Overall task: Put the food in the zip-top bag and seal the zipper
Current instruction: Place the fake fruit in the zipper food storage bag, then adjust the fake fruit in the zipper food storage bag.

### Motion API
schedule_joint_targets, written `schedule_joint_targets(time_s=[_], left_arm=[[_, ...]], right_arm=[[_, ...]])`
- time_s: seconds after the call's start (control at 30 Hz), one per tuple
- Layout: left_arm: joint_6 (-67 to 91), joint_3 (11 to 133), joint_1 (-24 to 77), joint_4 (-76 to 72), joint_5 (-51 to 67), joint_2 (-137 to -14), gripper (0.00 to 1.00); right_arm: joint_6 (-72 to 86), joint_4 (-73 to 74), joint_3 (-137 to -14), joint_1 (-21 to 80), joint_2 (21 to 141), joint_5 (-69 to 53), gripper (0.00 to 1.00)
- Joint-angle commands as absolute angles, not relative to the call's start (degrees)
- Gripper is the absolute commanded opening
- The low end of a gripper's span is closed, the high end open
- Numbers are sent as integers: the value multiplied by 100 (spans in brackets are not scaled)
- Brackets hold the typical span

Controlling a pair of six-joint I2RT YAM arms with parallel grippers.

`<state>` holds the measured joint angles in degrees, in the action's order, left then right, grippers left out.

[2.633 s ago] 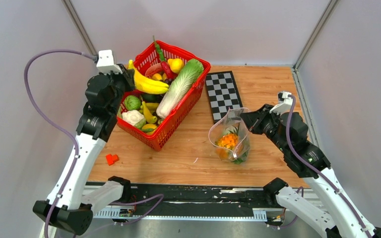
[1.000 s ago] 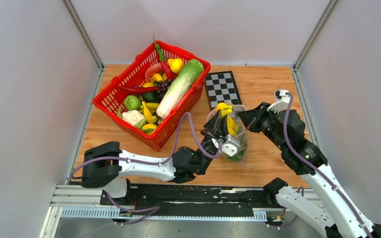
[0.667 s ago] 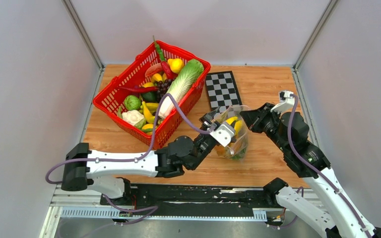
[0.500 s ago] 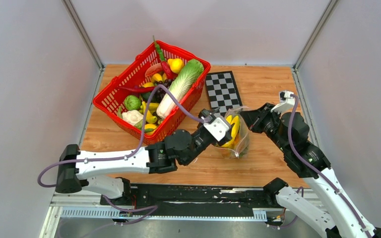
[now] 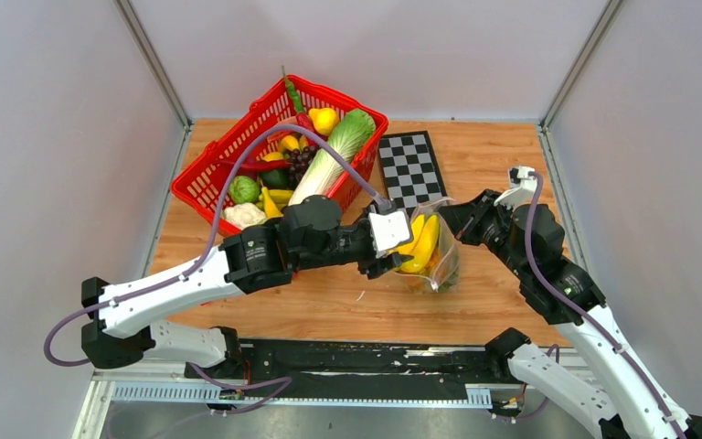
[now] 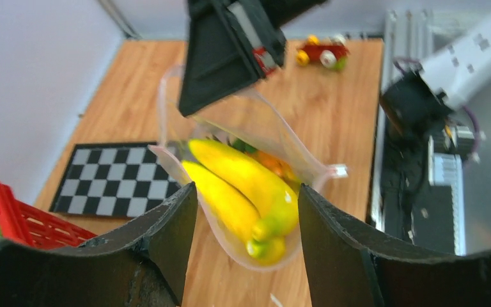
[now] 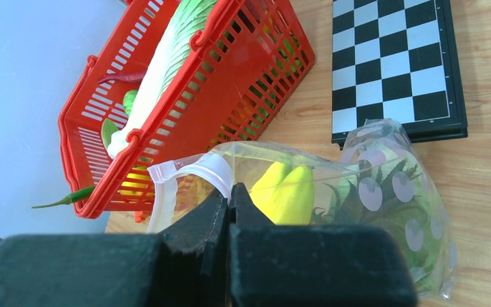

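Loading step I reckon: yellow toy bananas (image 6: 243,179) sit in the clear dotted plastic bag (image 7: 383,192) on the bench (image 5: 494,155), right claw (image 7: 229,197) pinching its rim, left claw (image 6: 246,195) gaping empty, needs to move in to the bag and close next.

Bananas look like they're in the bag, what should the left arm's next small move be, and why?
Probably move the left tool right to the bag's mouth and close its jaws. Its jaws stand open, the bananas lie inside the bag, and the right tool pinches the rim, holding the mouth open.
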<state>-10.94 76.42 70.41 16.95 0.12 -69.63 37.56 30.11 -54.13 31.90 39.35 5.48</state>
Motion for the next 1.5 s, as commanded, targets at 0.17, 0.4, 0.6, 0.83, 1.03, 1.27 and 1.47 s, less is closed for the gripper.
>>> schedule_joint_targets(time_s=[0.17,0.4,0.6,0.83,1.03,1.27,1.47], left_arm=[[-2390,8775,6897,4287,986,-7568,66],[-2678,9118,6897,4628,963,-7987,59],[-2824,9438,6896,4994,955,-8286,40],[-2736,9486,6896,4513,1284,-8359,5],[-2507,10017,6847,4657,1371,-9025,2],[-2054,10267,6503,4416,1647,-9450,1],[-1184,9514,6070,2943,2209,-9155,0]], right_arm=[[3737,2628,-5603,3169,3956,331,0],[3725,2644,-5614,3175,3929,330,0],[3694,2639,-5632,3172,3964,326,0],[3697,2557,-5615,3173,4032,190,0],[3546,2260,-5536,3180,4021,-369,0],[3333,2125,-5462,3174,3933,-729,0],[3402,2070,-5312,3174,3768,-668,0]])
